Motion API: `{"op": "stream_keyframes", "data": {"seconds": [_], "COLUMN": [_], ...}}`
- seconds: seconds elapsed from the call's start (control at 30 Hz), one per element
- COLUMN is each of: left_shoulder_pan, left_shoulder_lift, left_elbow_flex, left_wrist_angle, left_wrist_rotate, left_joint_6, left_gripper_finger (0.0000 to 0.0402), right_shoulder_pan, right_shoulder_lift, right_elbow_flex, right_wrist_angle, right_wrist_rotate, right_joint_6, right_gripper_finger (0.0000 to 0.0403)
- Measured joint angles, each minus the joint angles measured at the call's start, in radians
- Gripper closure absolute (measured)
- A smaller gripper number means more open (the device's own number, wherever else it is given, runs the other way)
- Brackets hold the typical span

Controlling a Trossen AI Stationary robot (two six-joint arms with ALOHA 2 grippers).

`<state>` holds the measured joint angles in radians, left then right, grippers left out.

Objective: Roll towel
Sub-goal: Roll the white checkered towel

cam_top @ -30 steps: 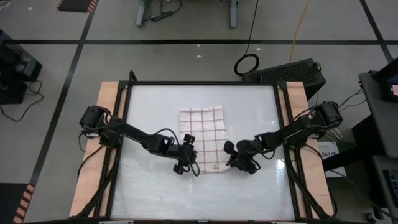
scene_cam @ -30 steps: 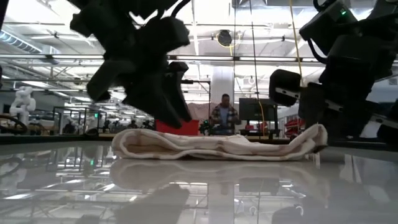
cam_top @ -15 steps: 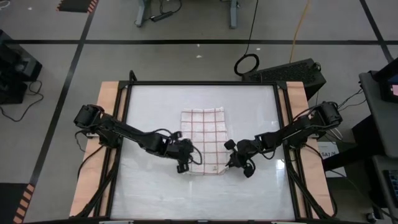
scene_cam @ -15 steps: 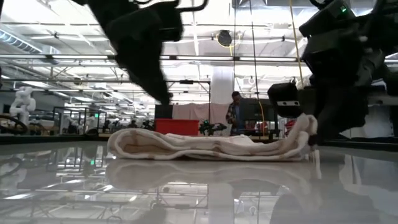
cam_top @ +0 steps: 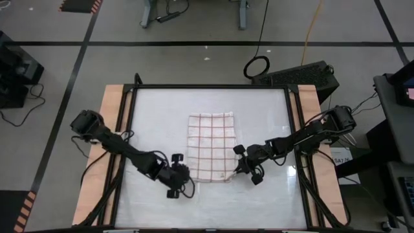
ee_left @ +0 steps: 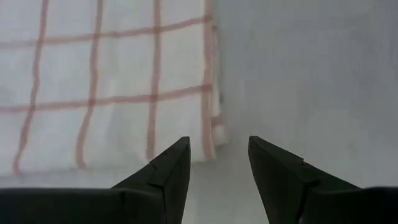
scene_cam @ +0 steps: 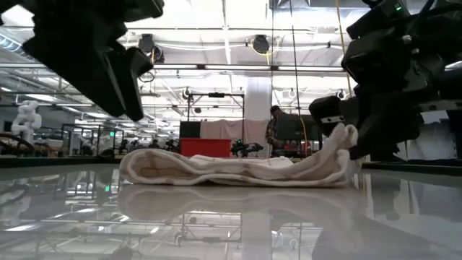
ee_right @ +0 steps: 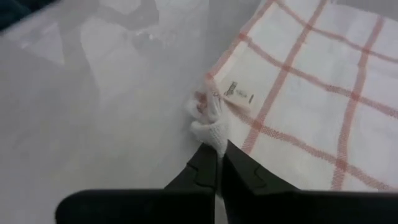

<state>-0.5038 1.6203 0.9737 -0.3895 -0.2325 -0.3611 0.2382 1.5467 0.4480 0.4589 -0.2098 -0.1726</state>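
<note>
The towel, white with red-brown grid lines, lies folded flat in the middle of the table; in the low view it is a low, layered strip. My right gripper is at its near right corner, shut on it. My left gripper hangs open just off the towel's near left corner. Its fingers stand apart with only bare table between them. My right gripper pinches the towel's near right corner, beside the sewn label, between its two shut fingers. The fingers come slanting down from the table's right and slightly far side. The corner is bunched and raised off the table, while the rest of the towel lies flat.
The glossy white tabletop is ringed by a black frame with wooden boards at both sides. A black box and a cable loop lie beyond the far right corner. A person stands far behind the table.
My left gripper has drawn away from the towel's near edge toward the table's near left, risen and rolled. My right gripper has rolled, shut on the near right corner and raised it, so that end now stands up while the rest stays flat.
</note>
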Motion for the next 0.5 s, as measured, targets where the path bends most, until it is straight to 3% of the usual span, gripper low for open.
{"op": "stream_keyframes", "data": {"seconds": [0.13, 0.37, 0.5], "left_shoulder_pan": [0.005, 0.066, 0.103], "left_shoulder_lift": [0.025, 0.071, 0.092], "left_elbow_flex": [-0.029, -0.083, -0.107], "left_wrist_angle": [0.032, 0.067, 0.179], "left_wrist_rotate": [-0.032, -0.06, -0.061], "left_joint_6": [0.055, 0.068, 0.146], "left_gripper_finger": [0.0233, 0.0234, 0.0234], "right_shoulder_pan": [0.001, 0.002, 0.002], "right_shoulder_lift": [0.0, 0.002, 0.002], "right_elbow_flex": [0.0, 0.0, 0.0], "right_wrist_angle": [-0.028, -0.049, -0.04], "right_wrist_rotate": [0.027, 0.027, 0.009], "right_joint_6": [-0.075, -0.22, -0.318], "right_gripper_finger": [0.0376, 0.0271, 0.0235]}}
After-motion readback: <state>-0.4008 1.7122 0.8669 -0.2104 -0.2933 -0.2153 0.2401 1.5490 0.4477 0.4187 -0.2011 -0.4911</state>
